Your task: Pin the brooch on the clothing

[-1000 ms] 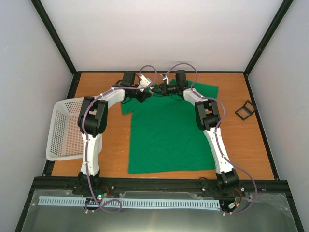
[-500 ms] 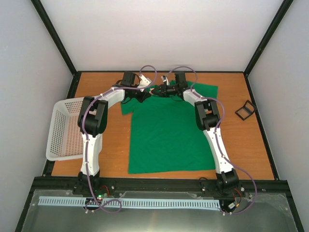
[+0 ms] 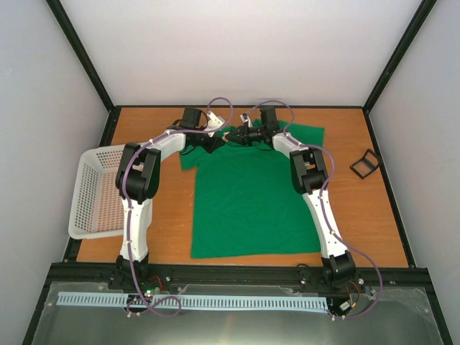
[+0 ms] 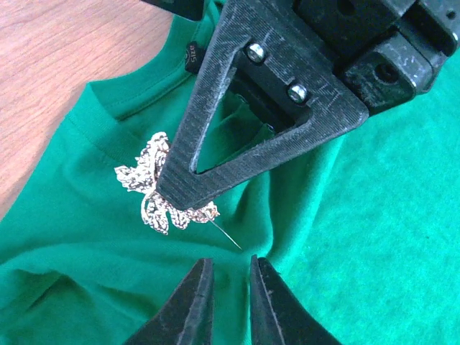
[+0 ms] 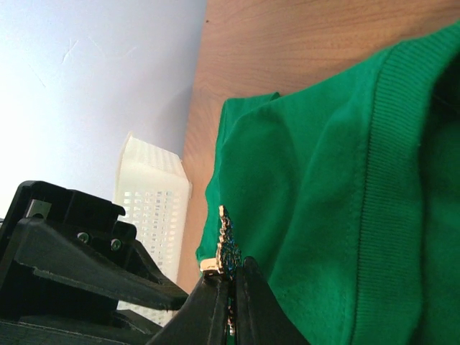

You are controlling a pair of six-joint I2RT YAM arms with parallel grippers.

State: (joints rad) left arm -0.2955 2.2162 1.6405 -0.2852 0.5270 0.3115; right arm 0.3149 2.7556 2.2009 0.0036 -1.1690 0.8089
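The clothing (image 3: 248, 201) is a green T-shirt lying flat on the table, its collar at the far end. Both grippers meet at that collar. My right gripper (image 5: 231, 277) is shut on the brooch (image 5: 228, 244), a small gold-coloured star-shaped ornament held on edge against the fabric (image 5: 323, 180). In the left wrist view the brooch (image 4: 154, 190) lies against the shirt (image 4: 359, 215) just below the neckline, partly behind the right gripper's finger (image 4: 190, 129), with its thin pin pointing at my left gripper (image 4: 230, 261). The left jaws stand slightly apart with nothing between them, just short of the pin's tip.
A white mesh basket (image 3: 97, 194) sits at the table's left edge, also visible in the right wrist view (image 5: 154, 194). A small black square box (image 3: 365, 164) lies at the right. Black frame posts border the table.
Both arms stay almost still at the collar. The left jaws have parted a little.
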